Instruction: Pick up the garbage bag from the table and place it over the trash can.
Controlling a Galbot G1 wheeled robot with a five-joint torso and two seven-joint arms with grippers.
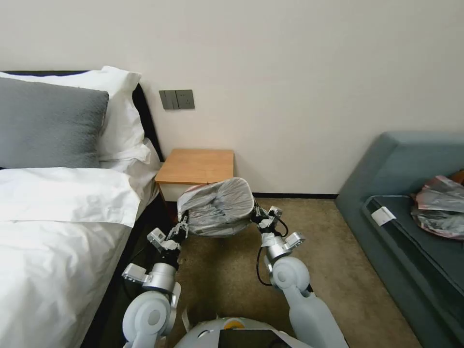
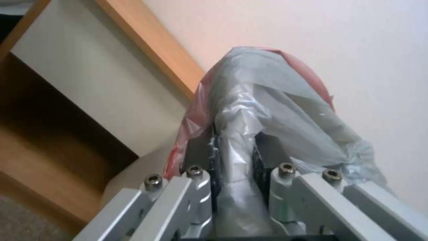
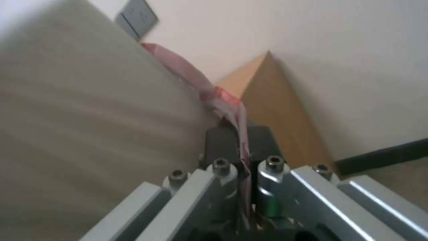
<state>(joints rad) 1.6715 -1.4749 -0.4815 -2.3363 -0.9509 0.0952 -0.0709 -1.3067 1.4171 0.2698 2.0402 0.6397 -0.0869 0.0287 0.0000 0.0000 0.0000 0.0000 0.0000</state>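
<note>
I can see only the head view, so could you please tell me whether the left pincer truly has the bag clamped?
Observer: Yes. In the left wrist view, the left pincer is shut on a fold of the bag, in its grey plastic.
Operator: Thank you. What does the right one hold?
Observer: The right pincer is shut on the bag's thin red rim.
Operator: And what lies beside it?
Observer: The bin. Its cream wall is close beside that pincer, and the red rim runs along its edge.
</note>
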